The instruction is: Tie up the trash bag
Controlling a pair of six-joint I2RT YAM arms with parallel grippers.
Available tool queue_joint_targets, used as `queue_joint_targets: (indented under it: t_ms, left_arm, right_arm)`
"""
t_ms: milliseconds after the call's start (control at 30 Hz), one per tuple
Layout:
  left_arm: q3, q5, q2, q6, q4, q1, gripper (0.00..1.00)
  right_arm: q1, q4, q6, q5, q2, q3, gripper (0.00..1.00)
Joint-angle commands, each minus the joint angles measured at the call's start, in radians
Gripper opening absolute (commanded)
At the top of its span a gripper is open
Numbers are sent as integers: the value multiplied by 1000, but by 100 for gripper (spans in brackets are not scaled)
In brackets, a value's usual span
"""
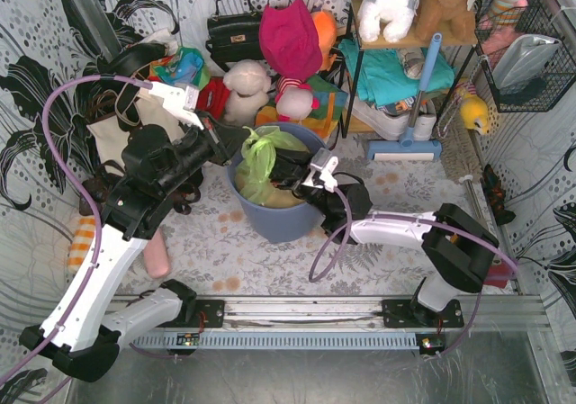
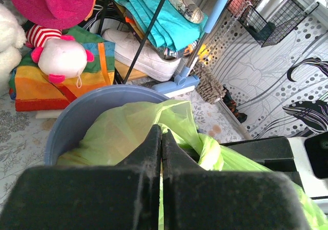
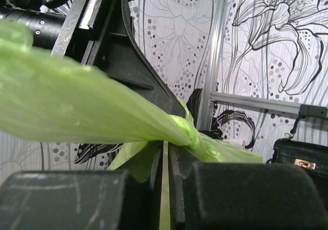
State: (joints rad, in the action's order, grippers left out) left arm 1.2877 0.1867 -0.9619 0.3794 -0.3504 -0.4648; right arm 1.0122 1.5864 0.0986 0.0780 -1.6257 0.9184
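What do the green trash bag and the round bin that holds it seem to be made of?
The trash bag: thin plastic film, glossy and translucent; light passes through and it gathers into wrinkles. The bin: probably rigid plastic, matte blue-grey; its wall looks smooth and moulded.

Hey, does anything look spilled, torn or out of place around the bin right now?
Nothing spilled or torn that I can see. The trash bag sits in the bin, its neck pinched by the left fingers and right fingers. The brownish spots on the floral table cover beside the bin are just its print.
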Motion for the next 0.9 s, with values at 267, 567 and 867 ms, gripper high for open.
queue_joint_targets:
  t_ms: [267,567,867]
  left_arm:
    - [29,-18,2,-18,104,-2,0]
    - [33,-6,-12,-16,121,-1,0]
    - [49,5,-23,-22,117,-2,0]
  right_arm:
    - [7,51,-106,-117,285,-232,41]
    - [6,-961,-513,-284,560,13,54]
    - [7,-1583,-931,-165,480,358,62]
